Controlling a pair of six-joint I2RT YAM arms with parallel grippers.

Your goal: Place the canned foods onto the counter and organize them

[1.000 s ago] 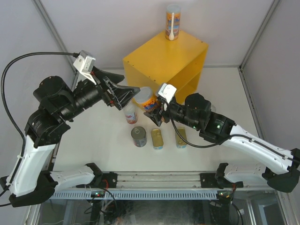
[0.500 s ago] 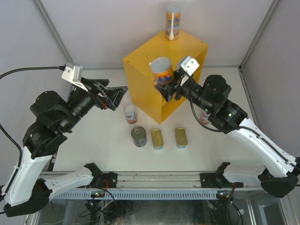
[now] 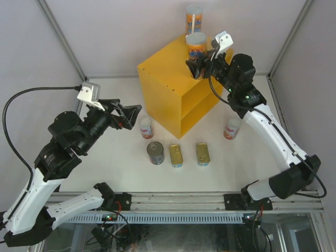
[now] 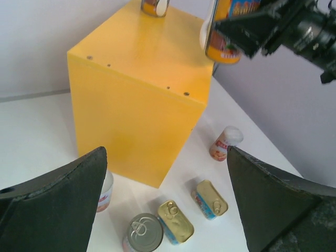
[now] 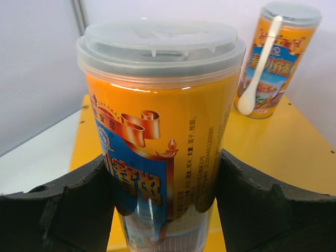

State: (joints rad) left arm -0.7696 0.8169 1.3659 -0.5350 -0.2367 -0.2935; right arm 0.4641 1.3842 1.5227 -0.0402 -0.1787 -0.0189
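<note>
The yellow counter [image 3: 176,79] stands at the back of the table. One tall orange-labelled can [image 3: 193,18] with a white spoon stands on its far corner. My right gripper [image 3: 198,64] is shut on a second tall can [image 3: 197,46], upright just above the counter's top [image 5: 286,149] and in front of the first can [image 5: 273,58]. The gripper's pads [image 5: 84,210] press both sides of the held can [image 5: 157,131]. My left gripper [image 3: 132,114] hangs open and empty left of the counter [image 4: 136,84], above the table. On the table stand two short white cans [image 3: 146,127] [image 3: 231,128], a round tin [image 3: 156,153] and two flat gold-topped tins [image 3: 176,155] [image 3: 202,154].
The counter's open side with its inner shelf [image 3: 202,102] faces right and front. Grey walls close in the back and both sides. In the left wrist view the left can [image 4: 105,190] is half hidden behind a finger; the round tin [image 4: 143,233] sits near the bottom edge.
My right gripper has carried the tall can a little way up and back over the counter's top. My left arm has drawn back to the left, still open.
</note>
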